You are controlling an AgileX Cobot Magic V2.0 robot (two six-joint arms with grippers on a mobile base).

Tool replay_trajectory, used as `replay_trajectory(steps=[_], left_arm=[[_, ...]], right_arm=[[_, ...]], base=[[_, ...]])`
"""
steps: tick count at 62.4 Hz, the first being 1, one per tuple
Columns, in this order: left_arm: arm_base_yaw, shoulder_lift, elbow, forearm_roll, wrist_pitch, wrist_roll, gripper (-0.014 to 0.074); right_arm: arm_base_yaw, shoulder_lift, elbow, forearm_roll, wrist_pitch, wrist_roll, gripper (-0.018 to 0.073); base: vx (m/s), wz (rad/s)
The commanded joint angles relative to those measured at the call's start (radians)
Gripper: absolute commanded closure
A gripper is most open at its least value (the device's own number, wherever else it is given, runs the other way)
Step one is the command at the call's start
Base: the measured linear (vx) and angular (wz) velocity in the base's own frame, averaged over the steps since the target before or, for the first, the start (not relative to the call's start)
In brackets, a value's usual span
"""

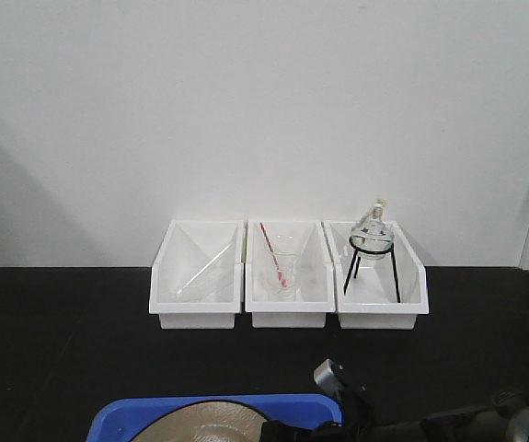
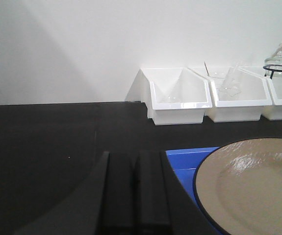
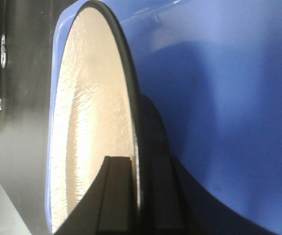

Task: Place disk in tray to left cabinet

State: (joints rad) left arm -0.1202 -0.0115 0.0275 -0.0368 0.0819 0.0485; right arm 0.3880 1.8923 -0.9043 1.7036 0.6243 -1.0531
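Grip: right tool [image 3: 137, 164] clamped across black rim of glossy tan round disk [image 3: 91, 122], apparently for lifting | disk lay in blue rectangular plastic tray [image 3: 219, 98] on black bench [image 2: 42, 147] | left tool [image 2: 134, 164] fingers together, empty.

Setting: laboratory. Black table [image 1: 62, 350] against a plain white wall [image 1: 246, 110]. Three white bins [image 1: 287, 319] hold glassware: a glass rod [image 1: 204, 269], a beaker [image 1: 284, 278] with a red stirrer [image 1: 271, 247], and a round flask [image 1: 373, 230] on a black tripod [image 1: 349, 276].
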Motion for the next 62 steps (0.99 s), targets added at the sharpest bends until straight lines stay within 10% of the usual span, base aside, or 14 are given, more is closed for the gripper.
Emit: replay_trajectory(steps=[1,25,62], left_arm=[[0.002,-0.005,0.013,-0.001,-0.082,-0.010,0.0600],[0.002,-0.005,0.013,-0.001,-0.082,-0.010,0.0600],[0.002,-0.005,0.013,-0.001,-0.082,-0.010,0.0600]], right_arm=[[-0.001,-0.044,-0.031,0.083,0.020,-0.071,0.0496],[-0.009,-0.059,-0.031,0.045,-0.186,-0.237,0.0204],[-0.009,-0.410,-0.028,0.023,-0.702,-0.583,0.0190]], base=[[0.00,0.00],[0.00,0.00],[0.00,0.00]])
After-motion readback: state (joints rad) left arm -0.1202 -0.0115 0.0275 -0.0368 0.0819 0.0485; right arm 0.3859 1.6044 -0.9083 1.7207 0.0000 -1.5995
